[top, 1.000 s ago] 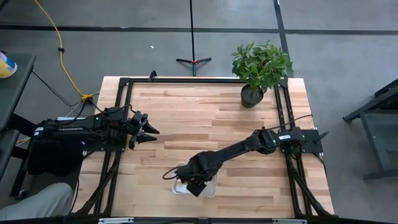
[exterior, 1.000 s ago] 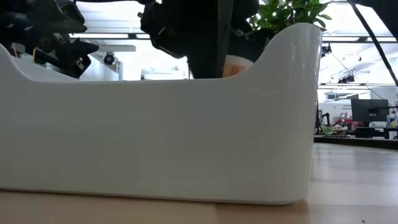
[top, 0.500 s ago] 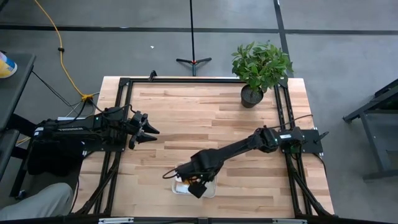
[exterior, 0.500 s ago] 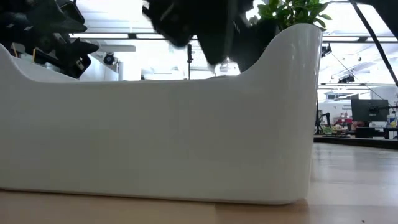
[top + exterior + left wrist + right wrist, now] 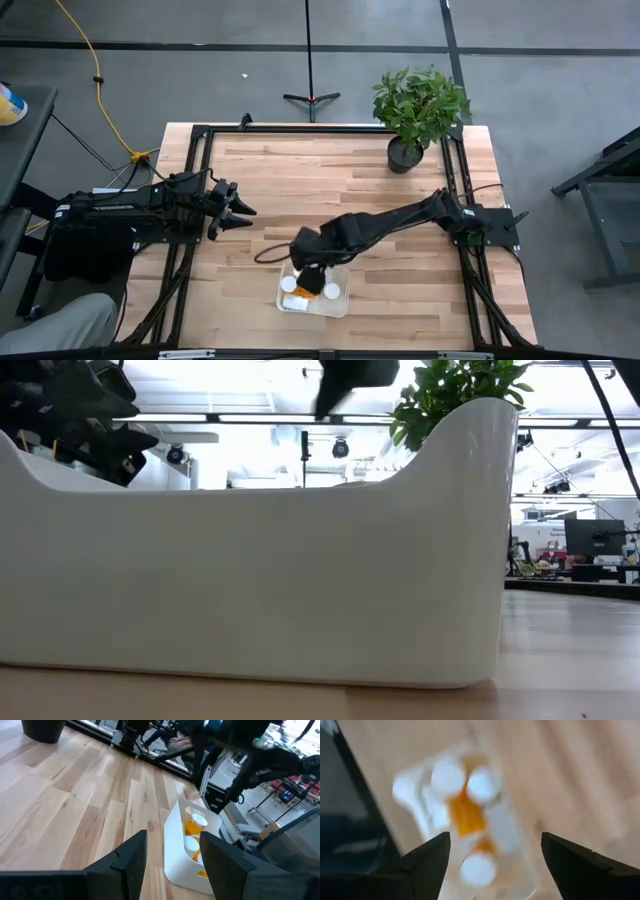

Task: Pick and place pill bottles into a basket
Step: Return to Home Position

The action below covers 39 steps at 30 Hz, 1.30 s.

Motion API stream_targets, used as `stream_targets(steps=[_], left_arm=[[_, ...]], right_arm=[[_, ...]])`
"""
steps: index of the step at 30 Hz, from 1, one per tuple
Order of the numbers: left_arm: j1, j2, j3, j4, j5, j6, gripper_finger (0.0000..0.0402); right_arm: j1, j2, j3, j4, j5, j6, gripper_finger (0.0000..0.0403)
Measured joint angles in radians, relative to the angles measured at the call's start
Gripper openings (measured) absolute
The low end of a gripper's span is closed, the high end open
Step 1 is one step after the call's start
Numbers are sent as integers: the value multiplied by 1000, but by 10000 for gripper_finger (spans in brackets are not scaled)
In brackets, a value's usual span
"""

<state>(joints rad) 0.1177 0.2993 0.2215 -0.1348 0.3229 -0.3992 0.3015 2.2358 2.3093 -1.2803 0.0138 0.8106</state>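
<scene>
Pill bottles (image 5: 300,291) lying inside basket (image 5: 344,306) near table's front edge. Right gripper (image 5: 314,272), fingers wide and empty, rising clear after dropping last bottle; placing looking finished. Left gripper (image 5: 240,212) waiting, fingers apart, at table's left edge.

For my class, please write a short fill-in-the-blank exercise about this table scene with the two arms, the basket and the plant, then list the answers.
1. The pill bottles have orange bodies and ____ caps.
2. The right gripper hangs over the basket with its fingers ____.
3. The plant stands in a ____ pot.
4. The left gripper, off to the side, holds ____.
Missing words: white; open; black; nothing.
</scene>
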Motion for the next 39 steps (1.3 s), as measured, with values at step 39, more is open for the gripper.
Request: stream_targets(steps=[39], left_arm=[[0,-3,0,189,-241,9,216]], right_arm=[[-254,-394,-2,89,174,-764,303]])
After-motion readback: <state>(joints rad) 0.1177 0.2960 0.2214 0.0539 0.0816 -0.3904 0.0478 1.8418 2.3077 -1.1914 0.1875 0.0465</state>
